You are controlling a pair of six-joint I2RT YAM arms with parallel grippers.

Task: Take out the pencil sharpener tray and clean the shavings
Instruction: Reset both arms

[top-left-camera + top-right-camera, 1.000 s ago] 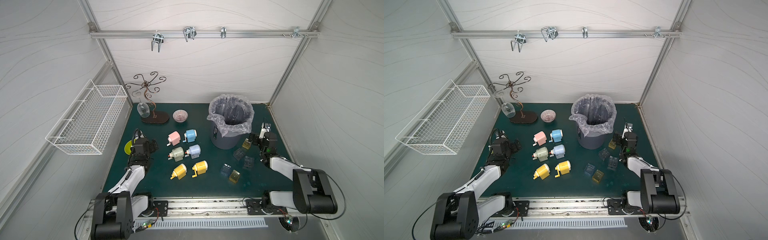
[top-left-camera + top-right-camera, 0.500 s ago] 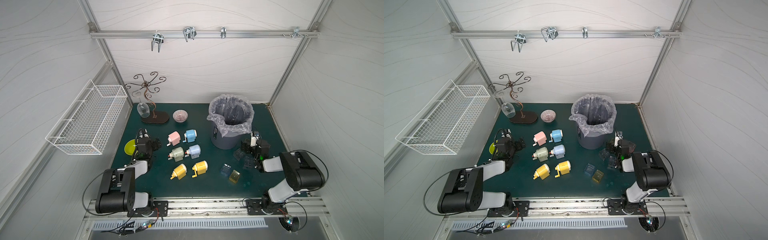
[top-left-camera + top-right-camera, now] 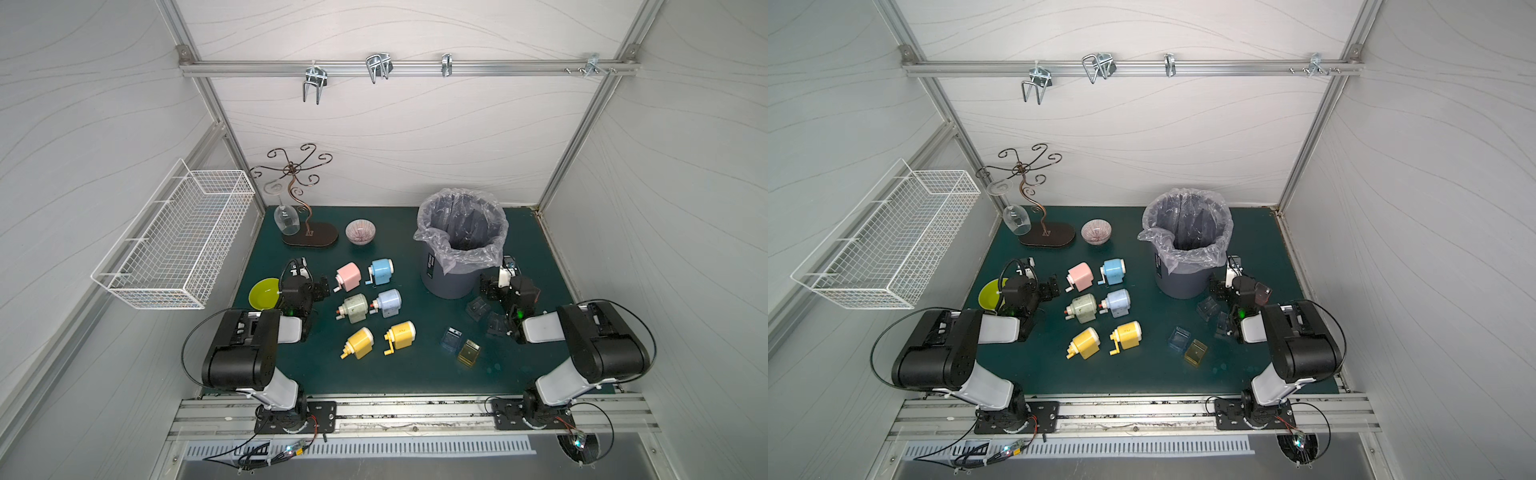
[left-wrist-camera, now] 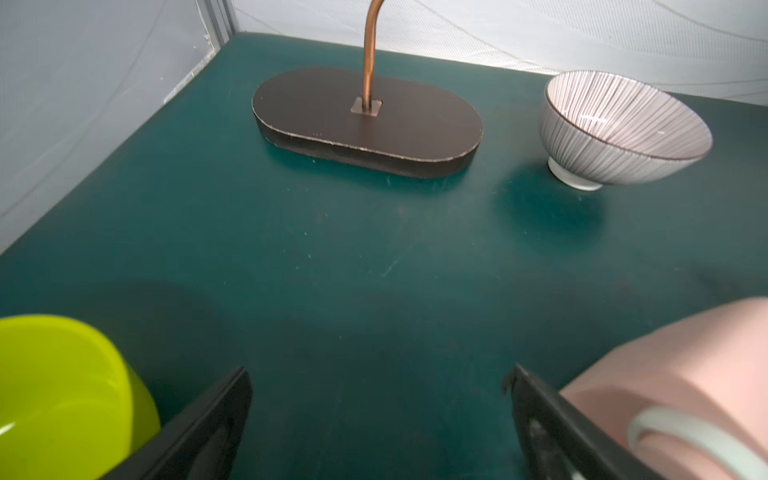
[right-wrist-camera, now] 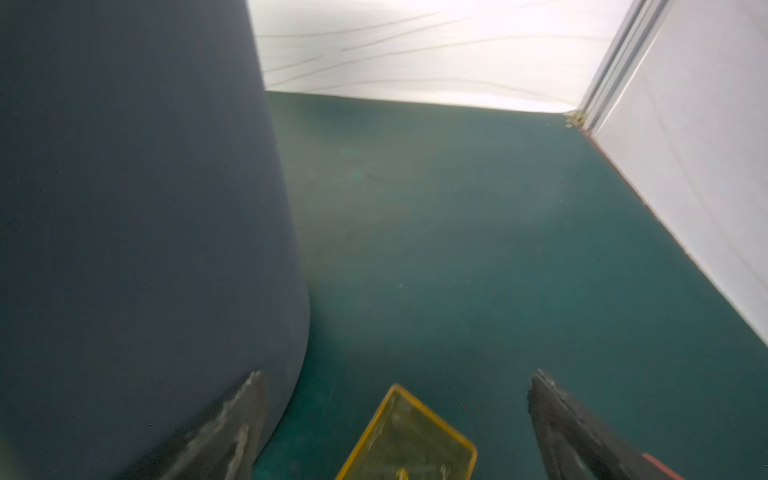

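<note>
The yellow tray (image 5: 405, 436) is seen lying flat on the surface (image 3: 415, 374), out of its sharpener, just beside the foot of the bin (image 5: 145, 208) and under the right tool (image 5: 397, 376). That tool's fingers are spread wide to either side of the tray and grasp nothing. A corner of the tray is pointed forward, so its sides are set slantwise to the fingers. Its full length is cut off by the frame edge, and no shavings can be made out in it. Five more trays are found nearby on the right arm's side: a pair of dark trays (image 3: 478, 308), a blue tray (image 3: 451, 337), an amber tray (image 3: 468, 352) and a reddish tray. Six trays are thus counted against six sharpeners, so no tray is judged to be still in place. The pink sharpener (image 3: 349, 276) is placed just beside the left tool (image 4: 378, 374), toward the middle of the surface, with its crank end turned to that tool and its body running diagonally away. The left tool is likewise spread open and empty, and is much the nearer of the two. Compared with a second earlier, both arms, then stretched low over the surface, are folded with elbows raised. The right tool is shifted from the wall side toward the bin and over the yellow tray, and the left tool from above the green dish (image 3: 262, 293) toward the pink sharpener. Sharpeners and trays are unmoved.
</note>
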